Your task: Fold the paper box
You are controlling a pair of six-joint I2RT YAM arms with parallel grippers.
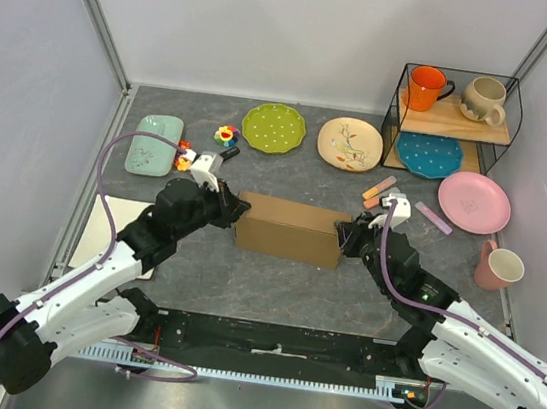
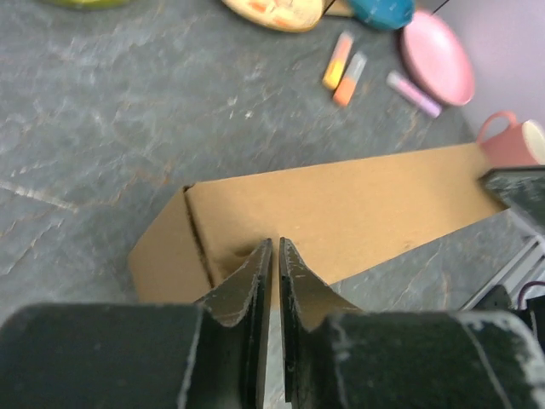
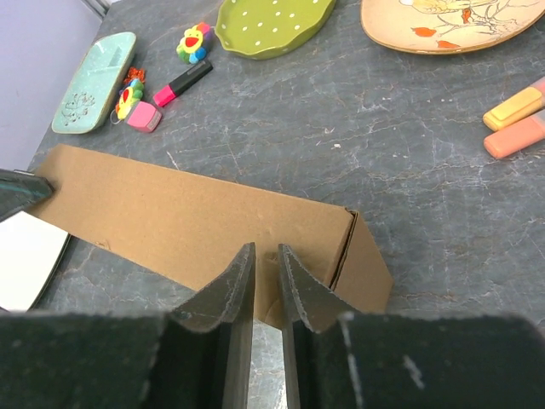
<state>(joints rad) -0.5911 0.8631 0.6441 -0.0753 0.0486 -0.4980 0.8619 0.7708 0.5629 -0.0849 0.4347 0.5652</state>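
Pinching the paper box (image 1: 288, 229) at both ends, mid-table

Left claw (image 2: 274, 249) is squeezed down to a hairline slit on the box's left-end wall. Right claw (image 3: 262, 254) is doing the same at the right end with a slightly wider slit, cardboard showing between the fingers. Box lies longways between the two arms on the grey table (image 1: 272, 290), nothing else pressed up against it. Close by: a white tray (image 1: 100, 222) partly under the left arm, orange highlighters (image 1: 378, 190) and a purple marker (image 1: 433, 218) behind the right claw, a pink mug (image 1: 498, 266) off to the right. Further back sit a mint dish (image 1: 153, 143), green dotted plate (image 1: 274, 127), beige plate (image 1: 350, 143) and pink plate (image 1: 474, 202). Only the top view catches the whole wire shelf (image 1: 454, 117); only the wrist views show the angled end flaps (image 2: 162, 256).
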